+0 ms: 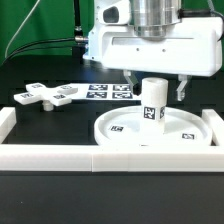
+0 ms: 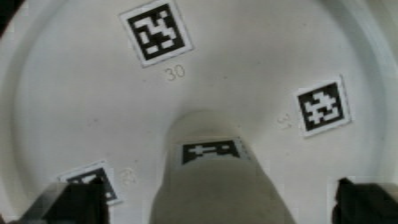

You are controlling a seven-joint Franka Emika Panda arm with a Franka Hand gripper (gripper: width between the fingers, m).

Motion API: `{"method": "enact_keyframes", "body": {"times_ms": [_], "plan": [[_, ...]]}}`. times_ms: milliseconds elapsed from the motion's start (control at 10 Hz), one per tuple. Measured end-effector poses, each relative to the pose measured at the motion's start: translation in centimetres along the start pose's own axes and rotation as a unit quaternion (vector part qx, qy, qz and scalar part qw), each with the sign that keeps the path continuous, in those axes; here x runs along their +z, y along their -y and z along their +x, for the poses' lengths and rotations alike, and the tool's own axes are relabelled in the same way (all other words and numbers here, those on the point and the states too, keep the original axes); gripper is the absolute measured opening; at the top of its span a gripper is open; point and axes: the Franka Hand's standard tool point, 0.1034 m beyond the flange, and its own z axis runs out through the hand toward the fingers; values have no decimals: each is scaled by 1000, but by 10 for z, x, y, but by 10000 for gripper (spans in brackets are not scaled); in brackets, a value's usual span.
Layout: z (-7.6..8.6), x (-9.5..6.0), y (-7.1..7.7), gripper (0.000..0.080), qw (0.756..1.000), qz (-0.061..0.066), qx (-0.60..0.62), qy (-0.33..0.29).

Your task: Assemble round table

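Note:
The large round rimmed disc (image 1: 185, 139) lies flat on the table. The short thick cylinder (image 1: 153, 104) stands upright on its middle, a tag facing the camera. My gripper (image 1: 154, 88) hangs straight over the cylinder, open, one finger on each side of its top with a gap to each. In the wrist view the cylinder (image 2: 222, 180) rises between the dark fingertips (image 2: 80, 200), and the disc (image 2: 249, 70) fills the picture with its tags. The cross-shaped four-armed piece (image 1: 45, 96) stands raised on its short peg at the exterior view's left.
The marker board (image 1: 110, 91) lies behind the disc, partly hidden by the gripper. A long white border block (image 1: 100, 156) runs along the front, and another (image 1: 5, 122) stands at the exterior view's left edge.

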Motion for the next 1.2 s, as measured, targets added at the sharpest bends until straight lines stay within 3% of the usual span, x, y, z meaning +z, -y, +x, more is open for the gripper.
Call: {"method": "enact_keyframes", "body": {"times_ms": [500, 800, 1200], "plan": [[0, 0, 0, 649, 983, -1, -181, 2], [6, -4, 0, 649, 944, 1, -331, 4], [8, -4, -1, 649, 898, 1, -440, 3]]}}
